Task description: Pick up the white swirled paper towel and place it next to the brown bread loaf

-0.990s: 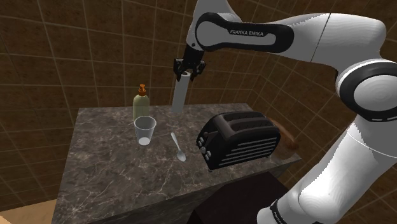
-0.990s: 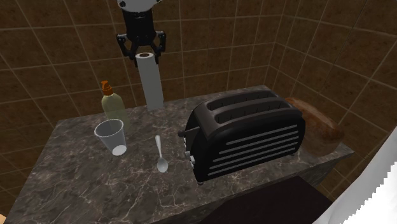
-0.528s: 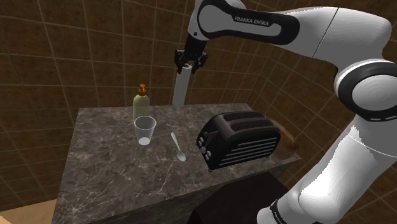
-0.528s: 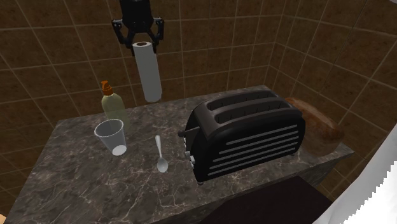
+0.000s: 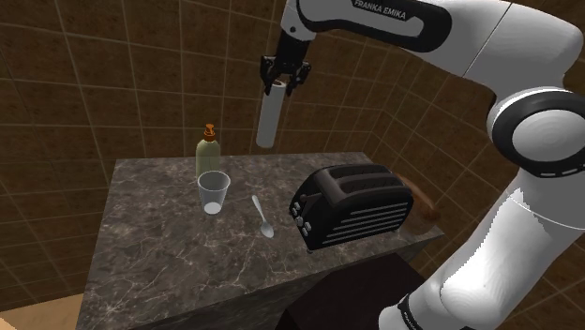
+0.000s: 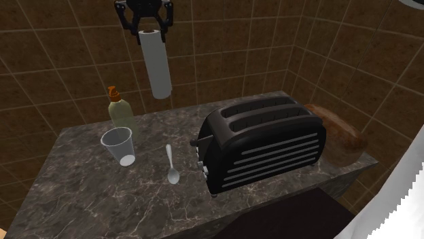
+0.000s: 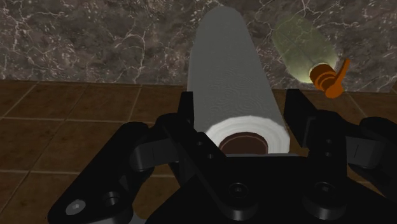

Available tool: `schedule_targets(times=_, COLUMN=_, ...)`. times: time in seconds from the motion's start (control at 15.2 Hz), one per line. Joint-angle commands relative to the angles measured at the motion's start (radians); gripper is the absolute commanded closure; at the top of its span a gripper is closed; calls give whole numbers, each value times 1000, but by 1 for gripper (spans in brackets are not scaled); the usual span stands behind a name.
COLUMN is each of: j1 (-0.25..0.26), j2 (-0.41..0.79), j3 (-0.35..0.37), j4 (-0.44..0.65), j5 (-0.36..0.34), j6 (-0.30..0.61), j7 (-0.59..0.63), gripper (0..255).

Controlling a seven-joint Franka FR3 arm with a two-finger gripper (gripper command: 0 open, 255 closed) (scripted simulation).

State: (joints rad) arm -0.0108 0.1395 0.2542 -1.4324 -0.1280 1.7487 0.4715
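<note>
The white paper towel roll hung nearly upright in the air, clear of the marbled desk and above its back edge. Its top end was clamped between the two fingers of the black claw. Beneath it stood a yellowish bottle, a clear cup and a spoon, then a black toaster, with the brown bread loaf just behind the toaster, well apart from the roll.

The white arm arches high above its stand, and its wrist turns the black gripper straight down. Both fingers press the top end of the roll between the jaws. The roll hangs below them, slightly tilted.
</note>
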Motion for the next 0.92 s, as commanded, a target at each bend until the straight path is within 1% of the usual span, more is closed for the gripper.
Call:
schedule_targets(times=0.0, j1=3, j2=12, j3=1, j4=43, j5=-3, j6=-32, j7=0, gripper=255)
schedule_targets(times=0.73, j1=26, j2=94, j3=7, j4=308, j5=-28, j6=-217, j7=-4, gripper=255)
schedule_targets(times=0.86, j1=-14, j2=37, j3=-9, j4=229, j5=-1, j6=-189, j7=-49, gripper=255)
